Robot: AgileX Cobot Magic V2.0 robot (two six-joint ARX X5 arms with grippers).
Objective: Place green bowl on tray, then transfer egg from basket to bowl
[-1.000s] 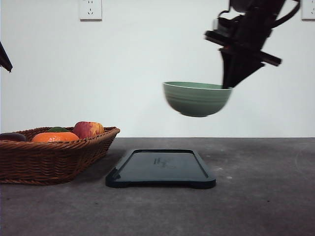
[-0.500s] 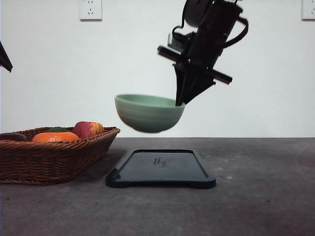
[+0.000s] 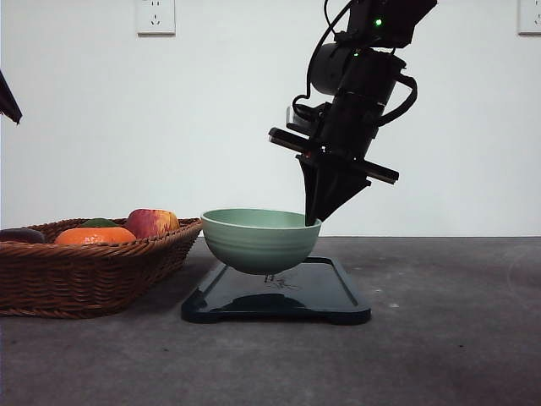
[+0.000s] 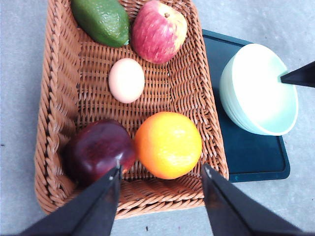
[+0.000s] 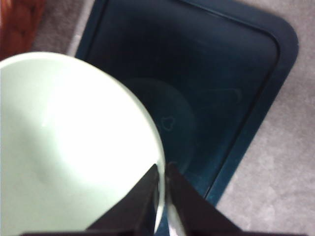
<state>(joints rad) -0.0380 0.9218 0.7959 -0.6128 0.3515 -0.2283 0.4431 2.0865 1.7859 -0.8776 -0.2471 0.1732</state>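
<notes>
The green bowl (image 3: 258, 239) hangs upright low over the tray (image 3: 338, 298). I cannot tell whether its base touches the tray. My right gripper (image 3: 312, 220) is shut on the bowl's right rim, one finger inside and one outside, as the right wrist view shows at the bowl (image 5: 74, 142) and gripper (image 5: 162, 169). The egg (image 4: 126, 80) lies in the basket (image 4: 54, 98), among the fruit. My left gripper (image 4: 162, 168) hovers open above the basket, holding nothing. The left wrist view also has the bowl (image 4: 258, 88) over the tray (image 4: 248, 160).
The basket (image 3: 84, 275) stands just left of the tray. It holds a red-yellow apple (image 4: 158, 31), a green avocado (image 4: 102, 19), an orange (image 4: 168, 144) and a dark red fruit (image 4: 98, 151). Bare grey table (image 3: 456, 338) lies to the tray's right and front.
My right gripper has carried the bowl leftward and down, from high right of the tray to just over it. The basket and tray have not moved.
</notes>
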